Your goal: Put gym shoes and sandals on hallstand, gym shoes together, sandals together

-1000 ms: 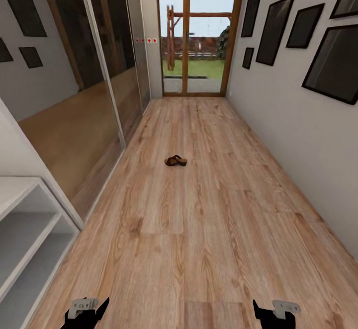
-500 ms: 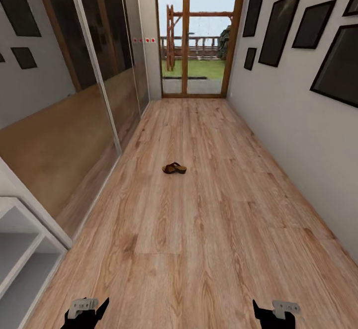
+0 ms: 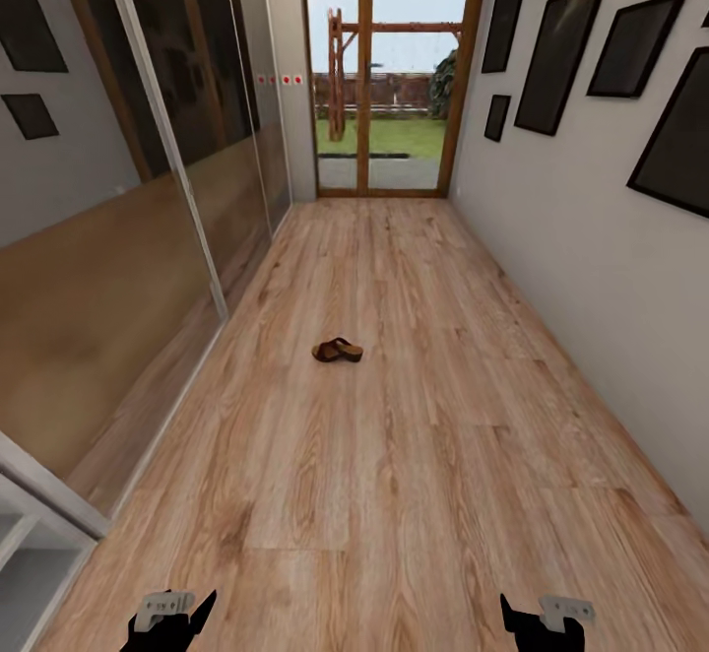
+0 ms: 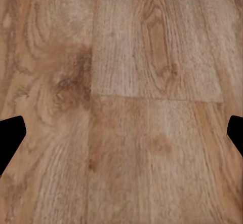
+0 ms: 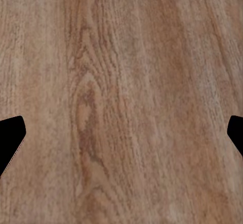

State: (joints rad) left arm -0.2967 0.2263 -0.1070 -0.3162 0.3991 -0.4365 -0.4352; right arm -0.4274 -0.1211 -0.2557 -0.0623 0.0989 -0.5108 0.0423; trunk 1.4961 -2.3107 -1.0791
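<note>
Corridor floor stretches ahead toward a glass door at the far end. 1 brown sandal lies alone on the planks, well apart from both arms, far ahead and a little left of centre. Its long axis runs roughly left to right across the corridor. The left gripper sits low at the near left, the right gripper at the near right; each has its fingers spread wide over bare wood and holds nothing. By my judgement the left arm is somewhat nearer the sandal. A corner of the shoe rack shows at the near left.
</note>
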